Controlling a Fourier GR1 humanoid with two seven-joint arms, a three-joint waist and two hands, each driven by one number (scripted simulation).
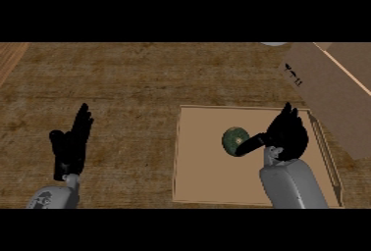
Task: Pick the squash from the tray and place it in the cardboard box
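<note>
Right hand [287, 135] open beside squash [234, 141] on tray [206, 181], thumb touching; risk of nudging it away before closing.

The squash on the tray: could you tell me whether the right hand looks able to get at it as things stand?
Probably yes. The right hand is open over the tray, just right of the squash, with its thumb reaching toward it. Nothing lies between them, and the cardboard box stands off to the right, out of the way.

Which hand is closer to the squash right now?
Right. The right hand is over the tray, its thumb reaching the squash. The left hand rests open far off, at the view's left.
</note>
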